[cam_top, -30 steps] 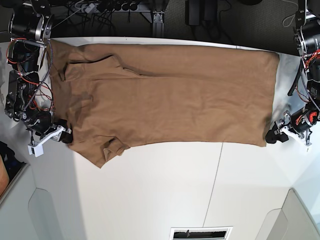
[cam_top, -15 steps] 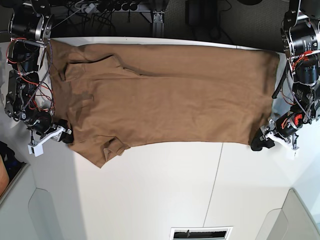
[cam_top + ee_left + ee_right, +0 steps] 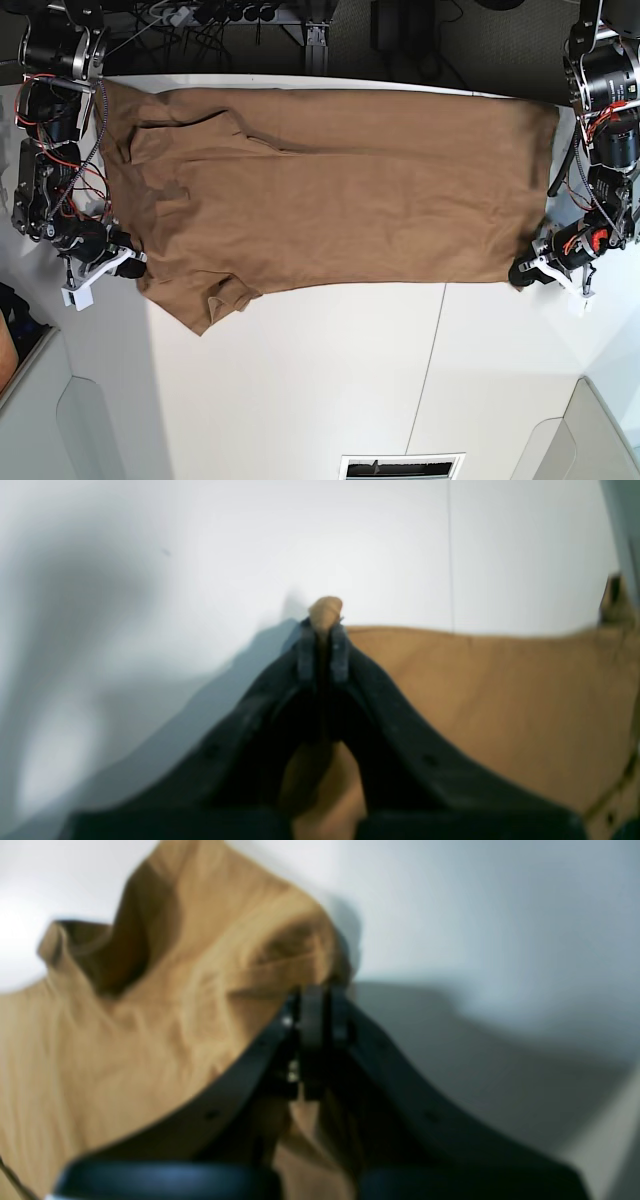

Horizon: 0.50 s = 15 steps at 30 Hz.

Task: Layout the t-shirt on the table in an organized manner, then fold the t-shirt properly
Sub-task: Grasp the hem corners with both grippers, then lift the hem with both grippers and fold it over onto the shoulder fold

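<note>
The tan-brown cloth t-shirt (image 3: 330, 190) lies spread across the white smooth table (image 3: 330, 380). Left gripper (image 3: 522, 273) pinches its 4 o'clock corner; right gripper (image 3: 132, 266) clamps its 8 o'clock edge.

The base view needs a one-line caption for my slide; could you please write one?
Two arms pinch the near edge of a brown t-shirt spread across a white table, left gripper at the hem, right gripper by the sleeve.

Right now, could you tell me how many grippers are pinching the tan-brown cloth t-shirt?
2. The left gripper pinches the tan-brown cloth t-shirt at its hem corner; the right gripper grips the shoulder edge at the opposite end.
</note>
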Available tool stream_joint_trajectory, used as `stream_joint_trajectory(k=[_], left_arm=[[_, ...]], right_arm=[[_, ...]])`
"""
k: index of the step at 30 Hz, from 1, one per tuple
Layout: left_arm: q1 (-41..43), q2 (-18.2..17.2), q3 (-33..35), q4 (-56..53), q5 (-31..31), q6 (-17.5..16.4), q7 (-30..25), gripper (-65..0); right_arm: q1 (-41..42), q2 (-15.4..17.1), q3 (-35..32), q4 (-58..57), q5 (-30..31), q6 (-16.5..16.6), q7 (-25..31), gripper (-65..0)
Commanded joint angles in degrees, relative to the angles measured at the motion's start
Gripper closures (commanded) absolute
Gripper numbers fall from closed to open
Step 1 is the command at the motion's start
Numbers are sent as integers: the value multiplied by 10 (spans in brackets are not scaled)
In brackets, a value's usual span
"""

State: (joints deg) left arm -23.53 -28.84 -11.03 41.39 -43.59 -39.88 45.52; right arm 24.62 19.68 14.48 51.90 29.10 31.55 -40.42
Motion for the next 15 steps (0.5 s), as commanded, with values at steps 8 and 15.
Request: stream_joint_trajectory(k=[8, 15], left_arm=[[-4, -57, -1, 118, -174, -1, 202, 0], [53, -104, -1, 167, -289, -1, 273, 0]], right_arm=[[-30, 37, 0, 112, 27, 4, -20, 0], [-106, 61, 1, 203, 36, 4, -20, 0]])
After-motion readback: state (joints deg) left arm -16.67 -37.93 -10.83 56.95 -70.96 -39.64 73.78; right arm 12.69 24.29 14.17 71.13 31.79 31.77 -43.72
